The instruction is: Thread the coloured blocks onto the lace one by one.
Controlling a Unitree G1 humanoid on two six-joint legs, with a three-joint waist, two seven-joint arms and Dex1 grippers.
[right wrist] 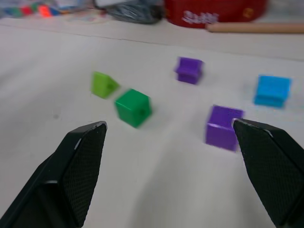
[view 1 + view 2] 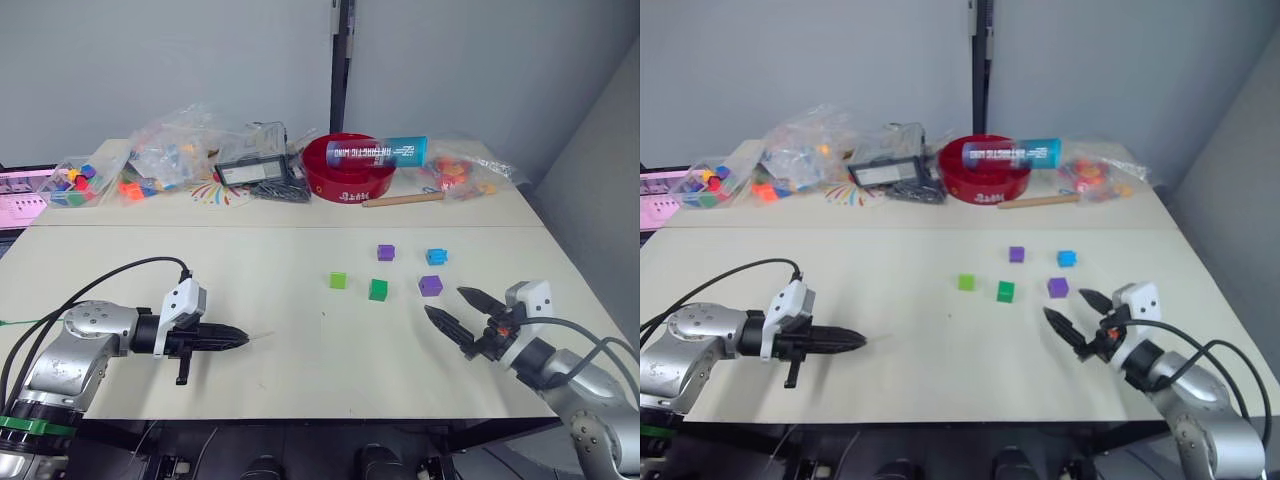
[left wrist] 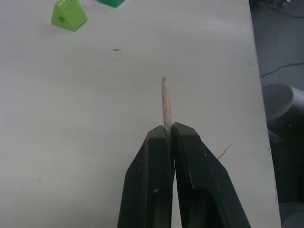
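**Lace tip pinched on the left, five blocks loose on the right**

Over on the left, the left gripper lies low over the pale table, its two black fingers pressed together on the lace. What sticks out past the fingertips is a short, stiff, pale tan tip, thin and slightly tapered, pointing toward the middle of the table. The green string itself I can't follow from the fingers; only a faint green thread shows at the far left edge near the arm.

Toward the centre-right sit the coloured blocks, all loose on the table and apart from one another. First comes the light green triangular block, with a small hole visible in one face from the left wrist view. Just to its right and a little nearer is the darker green cube. Farther back stands one purple cube, and to the right of it the sky blue cube. The second purple cube lies nearest the right arm. They are small, plain, solid-coloured plastic, none of them on the lace.

On the right, the right gripper hangs just above the table with its fingers spread wide and nothing between them, the near purple cube a short way ahead of its tips.

Along the back edge are clear bags of toy pieces, a red bowl with a blue bottle across it, and a wooden stick.
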